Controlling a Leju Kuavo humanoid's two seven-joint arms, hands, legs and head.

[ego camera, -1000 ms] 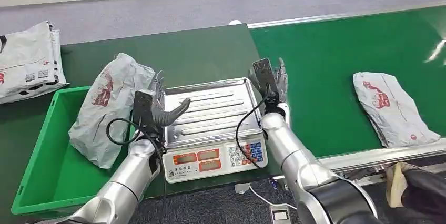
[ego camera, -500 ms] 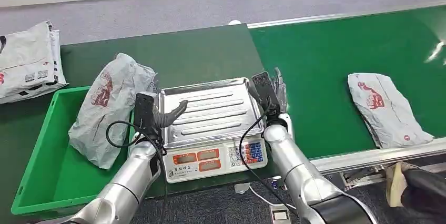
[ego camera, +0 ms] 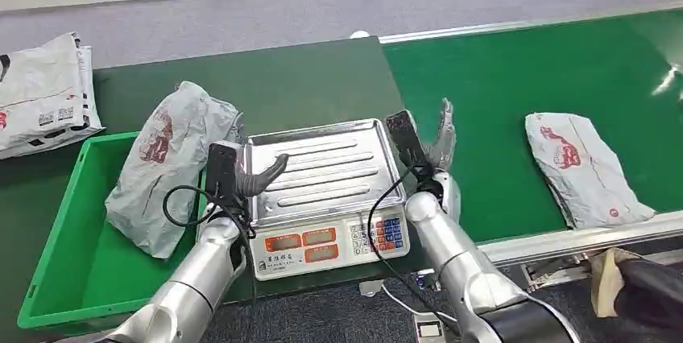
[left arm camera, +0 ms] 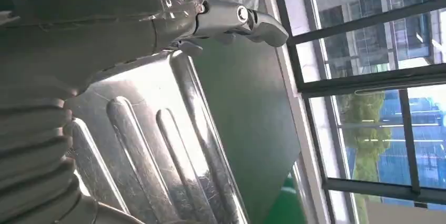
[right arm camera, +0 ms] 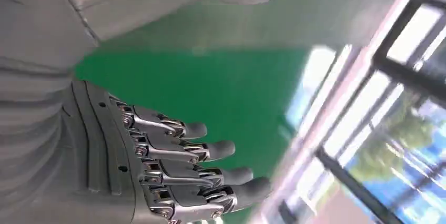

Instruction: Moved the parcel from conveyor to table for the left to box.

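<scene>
The right hand (ego camera: 439,138) is raised just past the right edge of the steel pan of the weighing scale (ego camera: 322,167), over the near part of the green conveyor belt (ego camera: 515,93). Its fingers (right arm camera: 210,150) are stretched out and slightly apart, with nothing in them. The grey parcel (ego camera: 581,167) with red print lies flat on the belt well to the right of this hand, near the belt's front rail.

The left hand (ego camera: 246,172) sits at the left edge of the scale pan, thumb (left arm camera: 236,19) reaching over the pan's corner; it holds nothing, and its other fingers are hidden behind the wrist camera. Just to its left a second grey parcel (ego camera: 165,167) leans on the rim of the green plastic bin (ego camera: 60,230). Farther left, more grey mail bags (ego camera: 44,93) lie on the dark green counter (ego camera: 306,77).
</scene>
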